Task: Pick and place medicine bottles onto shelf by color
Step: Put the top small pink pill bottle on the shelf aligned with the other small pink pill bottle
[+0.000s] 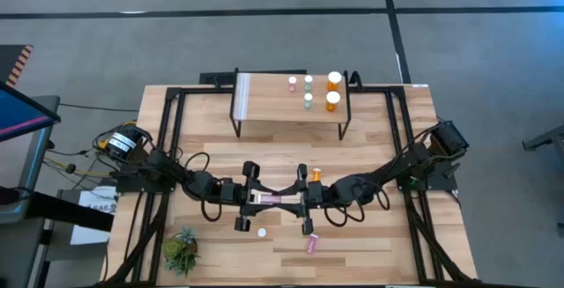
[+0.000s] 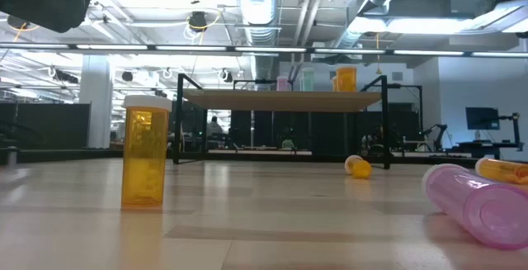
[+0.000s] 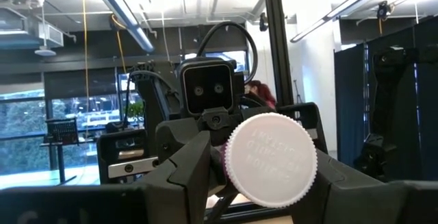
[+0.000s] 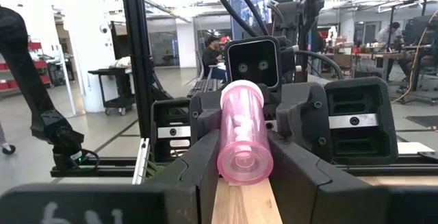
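Pink translucent plastic pill bottle (image 1: 275,199), white-capped: mid-handover above tabletop, left pincer (image 1: 253,198) and right pincer (image 1: 298,199) both grasping; next, one releases.

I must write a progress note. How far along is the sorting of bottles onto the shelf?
Done: five bottles stand on the shelf, one pink, two teal, two orange. In hand: a pink bottle gripped by the left hand, its other end at the right hand, above mid-table. Left, at least: a standing orange bottle, a lying orange bottle and a lying pink bottle.
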You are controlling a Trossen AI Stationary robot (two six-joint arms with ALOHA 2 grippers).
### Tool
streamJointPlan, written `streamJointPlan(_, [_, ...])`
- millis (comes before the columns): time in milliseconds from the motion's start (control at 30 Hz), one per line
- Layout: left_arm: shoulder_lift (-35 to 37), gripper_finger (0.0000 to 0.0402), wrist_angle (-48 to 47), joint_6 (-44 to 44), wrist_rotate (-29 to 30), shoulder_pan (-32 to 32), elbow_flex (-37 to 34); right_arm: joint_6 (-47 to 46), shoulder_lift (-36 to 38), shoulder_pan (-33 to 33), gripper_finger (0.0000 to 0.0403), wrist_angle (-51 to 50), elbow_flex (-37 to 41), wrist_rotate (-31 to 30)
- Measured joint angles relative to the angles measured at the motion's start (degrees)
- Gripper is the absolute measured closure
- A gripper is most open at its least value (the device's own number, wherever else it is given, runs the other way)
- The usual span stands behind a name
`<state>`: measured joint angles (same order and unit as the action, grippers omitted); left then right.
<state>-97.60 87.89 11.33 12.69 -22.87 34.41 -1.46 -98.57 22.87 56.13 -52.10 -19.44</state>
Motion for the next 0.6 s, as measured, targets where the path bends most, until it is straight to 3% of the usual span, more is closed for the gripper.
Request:
streamJointPlan(333, [0.0,0.0268,0.4,-0.22,1.09,0.0,0.07,-0.02,-0.06,-0.02,0.0279,1.2,0.09,-0.14])
streamJointPlan(600, [0.08,0.0224,2.04,-0.35,2.31,0.0,-0.66,-0.02,-0.26,-0.09,0.0274,0.55,0.16,-0.15])
